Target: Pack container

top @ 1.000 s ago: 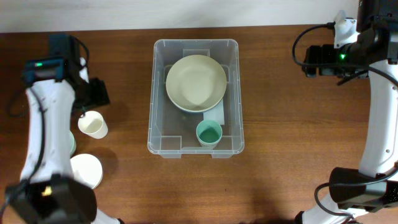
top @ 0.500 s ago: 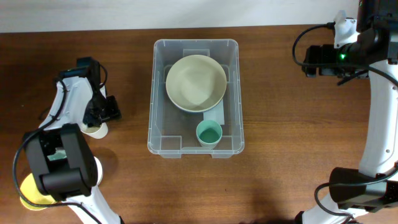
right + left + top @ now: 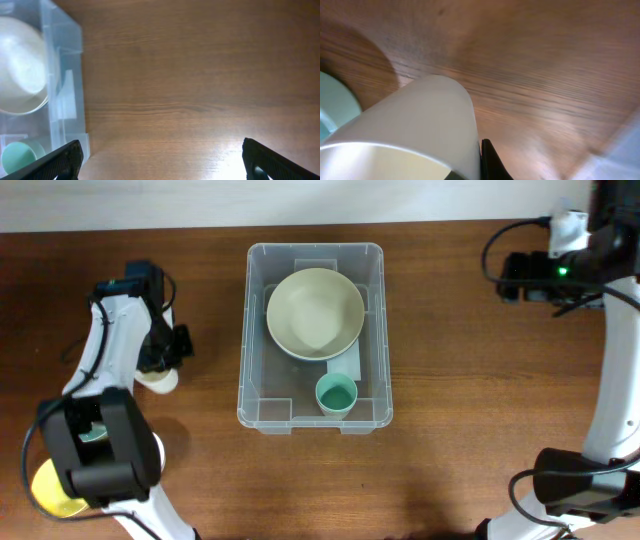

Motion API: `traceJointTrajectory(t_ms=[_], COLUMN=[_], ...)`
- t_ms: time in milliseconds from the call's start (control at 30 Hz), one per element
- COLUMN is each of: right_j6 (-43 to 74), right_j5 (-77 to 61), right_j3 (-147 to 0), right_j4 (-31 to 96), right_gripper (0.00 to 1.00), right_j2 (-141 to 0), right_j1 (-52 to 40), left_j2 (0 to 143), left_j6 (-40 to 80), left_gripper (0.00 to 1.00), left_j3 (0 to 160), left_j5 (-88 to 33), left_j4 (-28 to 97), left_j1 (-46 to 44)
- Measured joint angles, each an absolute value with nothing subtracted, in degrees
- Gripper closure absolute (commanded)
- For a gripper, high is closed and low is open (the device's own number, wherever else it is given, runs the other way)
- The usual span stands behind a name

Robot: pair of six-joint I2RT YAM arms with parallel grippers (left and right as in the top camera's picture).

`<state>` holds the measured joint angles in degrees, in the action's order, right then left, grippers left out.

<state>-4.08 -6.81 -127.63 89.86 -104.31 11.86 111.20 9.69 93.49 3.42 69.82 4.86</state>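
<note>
The clear container [image 3: 262,413] stands mid-table and holds a cream bowl [image 3: 315,313] and a small teal cup [image 3: 336,394]. Left of it, a cream cup [image 3: 160,381] is being lifted off the wood, partly hidden under my left gripper [image 3: 165,352]. In the left wrist view this cup [image 3: 415,130] fills the lower left. One black finger [image 3: 490,162] presses on its outer wall, so my left gripper [image 3: 477,161] is shut on the rim. My right gripper [image 3: 515,277] hovers at the far right, open and empty [image 3: 160,165]. The container [image 3: 65,95] lies to its left.
A white cup [image 3: 152,452] and a yellow bowl [image 3: 42,485] sit by the left arm's base at the front left. A pale teal object [image 3: 335,105] lies to the front left of the cream cup. Bare wood [image 3: 200,90] separates the container from the right arm.
My left arm swung over the cream cup, came down, and its jaws closed on the rim. The right arm shifted slightly right and stayed open.
</note>
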Motion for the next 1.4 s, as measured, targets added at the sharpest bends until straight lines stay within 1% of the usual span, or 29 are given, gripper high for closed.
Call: traceJointTrajectory(t_ms=[133,233,367,500,667,800,1200,1267,1300,1333,1367,1400], right_j6=[-3.22,-3.01,-2.98,-2.98,-3.01,-2.98,-2.98,-3.01,-2.96,-2.98,-2.96,-2.96], right_j5=[-6.76,-6.76,-6.79,-6.79,-6.79,-6.79,-6.79,-6.79,-6.79,-6.79,-6.79,-6.79], right_j3=[-127.63,-127.63,-127.63,-127.63,-127.63,-127.63,-127.63,-127.63,-127.63,-127.63,-127.63,-127.63], right_j4=[90.02,90.0,90.0,90.02,90.04,90.06,90.24,90.24,90.24,90.24,90.24,90.24], right_gripper=[0.03,0.03,0.03,0.03,0.03,0.03,0.03,0.03,0.03,0.03,0.03,0.03], right_j2=[-104.31,-104.31,-104.31,-104.31,-104.31,-104.31,-104.31,-104.31,-104.31,-104.31,-104.31,-104.31], right_j1=[15.25,16.45,16.47,16.47,16.47,16.47,16.47,16.47,16.47,16.47,16.47,16.47], left_j2=[104.86,99.55,95.29,95.48,98.48,102.41,111.98,112.68,112.86,112.95,112.95,112.95], left_j6=[9.67,9.69,9.69,9.69,9.69,9.67,9.67,9.67,9.63,9.63,9.65,9.45], left_gripper=[1.0,1.0,0.99,1.0,0.99,0.99,0.99,0.94,0.86,0.68,0.55,0.45], left_j3=[101.41,107.72,111.48,111.7,111.66,111.66,111.63,111.63,111.63,111.63,111.63,111.63], left_j5=[3.38,3.4,3.09,2.35,1.63,1.41,0.78,0.4,0.34,0.3,0.16,0.08], left_j4=[73.82,75.7,76.64,77.45,79.83,82.11,83.31,83.4,83.4,83.42,83.42,83.57], left_j1=[-1.13,-8.45,-19.14,-29.32,-38.54,-43.48,-45.84,-45.84,-45.84,-45.84,-45.84,-45.87])
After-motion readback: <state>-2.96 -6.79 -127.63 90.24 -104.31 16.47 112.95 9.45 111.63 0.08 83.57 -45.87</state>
